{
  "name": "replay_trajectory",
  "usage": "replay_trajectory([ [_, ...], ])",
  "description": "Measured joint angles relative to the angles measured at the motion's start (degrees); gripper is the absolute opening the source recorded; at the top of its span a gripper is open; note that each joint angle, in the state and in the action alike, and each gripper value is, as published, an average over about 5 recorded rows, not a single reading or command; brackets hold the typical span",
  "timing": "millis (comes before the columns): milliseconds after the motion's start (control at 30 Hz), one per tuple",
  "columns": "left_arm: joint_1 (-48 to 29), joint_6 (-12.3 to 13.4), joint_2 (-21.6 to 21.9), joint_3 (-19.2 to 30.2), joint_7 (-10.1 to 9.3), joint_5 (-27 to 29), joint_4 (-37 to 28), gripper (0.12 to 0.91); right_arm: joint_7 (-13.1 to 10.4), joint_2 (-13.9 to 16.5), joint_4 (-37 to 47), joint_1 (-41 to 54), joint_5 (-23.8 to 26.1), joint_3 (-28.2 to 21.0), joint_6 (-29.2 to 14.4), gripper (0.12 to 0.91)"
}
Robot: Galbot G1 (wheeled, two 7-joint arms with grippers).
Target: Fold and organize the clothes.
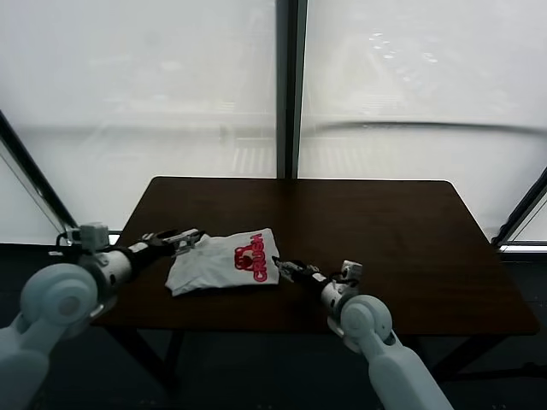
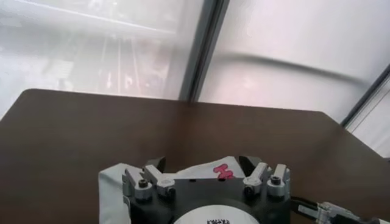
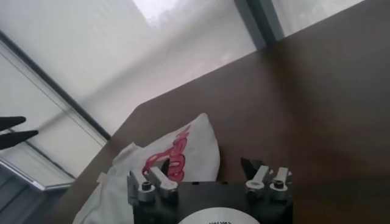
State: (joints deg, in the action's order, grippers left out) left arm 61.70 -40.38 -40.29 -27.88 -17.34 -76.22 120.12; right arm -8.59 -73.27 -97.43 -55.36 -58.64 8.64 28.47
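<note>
Your left gripper (image 1: 191,238) sits with jaws spread wide at one end of the folded T-shirt (image 1: 224,263), seemingly right over its edge. Your right gripper (image 1: 285,266) is at the opposite edge, by the red print, jaws parted and empty. The shirt lies between them on the table (image 1: 376,231).

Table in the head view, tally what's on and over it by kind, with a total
White T-shirt with red print: 1
Grippers, left gripper and right gripper, both beside the shirt: 2
Brown table: 1
Total: 4
</note>
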Motion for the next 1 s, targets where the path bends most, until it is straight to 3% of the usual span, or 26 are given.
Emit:
replay_trajectory([
  [300,2.53,0.06,-0.65,-2.69,0.06,0.25,0.58,0.907,-0.40,-2.33,3.09,1.77,-0.45,-1.45,0.54,0.575],
  [567,4.56,0.10,-1.51,-5.35,0.47,0.48,0.90,0.907,-0.66,-2.75,3.30,1.46,-0.36,-1.70,0.40,0.184],
  [633,4.81,0.13,-1.63,-5.69,0.47,0.52,0.90,0.907,-0.65,-2.65,3.13,1.16,-0.39,-1.47,0.21,0.144],
  [1000,5.77,0.17,-3.00,-6.64,1.37,1.50,1.09,0.907,-2.56,1.76,-1.94,-4.24,-4.67,3.34,1.03,0.140],
])
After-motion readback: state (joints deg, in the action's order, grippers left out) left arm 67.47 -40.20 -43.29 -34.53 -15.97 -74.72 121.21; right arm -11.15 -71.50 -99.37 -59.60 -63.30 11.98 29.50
